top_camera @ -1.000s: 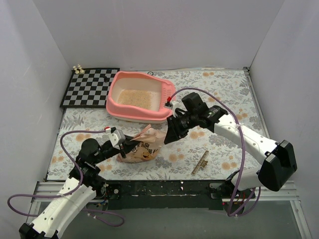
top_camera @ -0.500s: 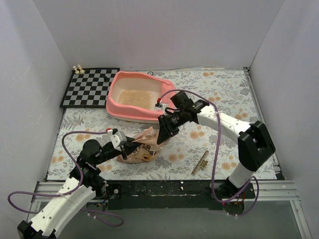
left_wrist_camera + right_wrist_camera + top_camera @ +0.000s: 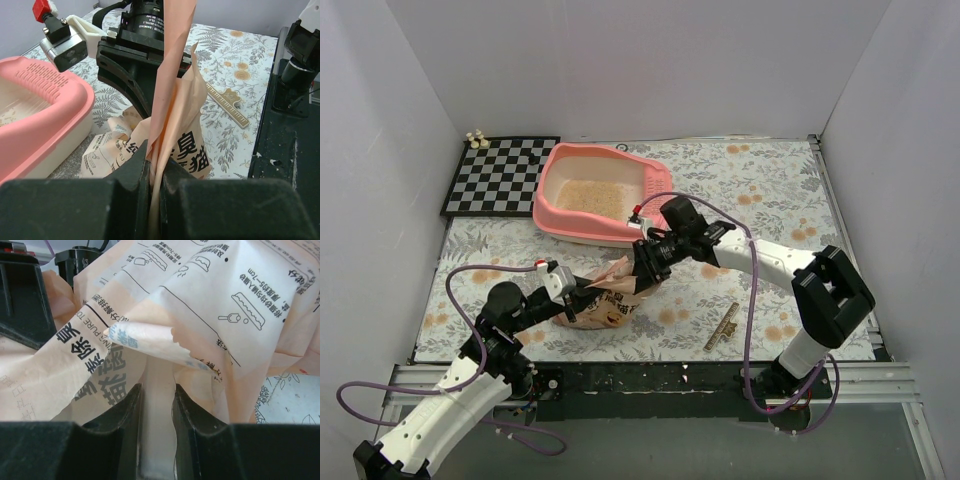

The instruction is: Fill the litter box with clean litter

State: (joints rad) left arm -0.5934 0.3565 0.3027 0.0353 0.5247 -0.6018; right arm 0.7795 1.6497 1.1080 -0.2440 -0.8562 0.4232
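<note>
A: Litter box (image 3: 598, 196)?
B: Pink, far side of table (image 3: 770, 190), beside checkerboard (image 3: 500, 175); clean litter (image 3: 591, 195) lies inside.
A: Pincers?
B: Left pincer (image 3: 156, 172) clamped on bag (image 3: 610, 297) edge. Right pincer (image 3: 157, 405) gripping a bag fold too, jaws partly apart around it.
A: Bag?
B: On table between both arms.

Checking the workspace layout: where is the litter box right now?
In the top view the litter box sits at the back, left of centre, right beside the checkerboard, just behind the printed bag.
</note>
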